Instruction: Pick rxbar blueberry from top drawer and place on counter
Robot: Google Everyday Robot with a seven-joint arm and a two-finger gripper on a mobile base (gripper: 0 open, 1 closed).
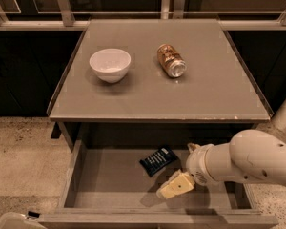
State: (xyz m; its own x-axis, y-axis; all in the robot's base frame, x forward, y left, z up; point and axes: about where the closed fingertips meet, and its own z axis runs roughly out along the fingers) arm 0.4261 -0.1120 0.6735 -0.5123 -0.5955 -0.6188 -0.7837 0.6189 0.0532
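Observation:
The rxbar blueberry (158, 160), a small dark bar with white lettering, lies flat on the bottom of the open top drawer (109, 182), near its back middle. My gripper (175, 185) is low inside the drawer, just right of and in front of the bar, apart from it. The white arm reaches in from the right. The counter (148, 94) above the drawer holds a white bowl (110, 65) and a gold-brown can (171, 60) lying on its side.
The drawer's side walls (70, 175) and front edge (157, 218) bound the gripper. A railing (62, 4) runs behind the counter. Speckled floor (24, 161) lies to the left. A pale object (12, 220) sits at the bottom left corner.

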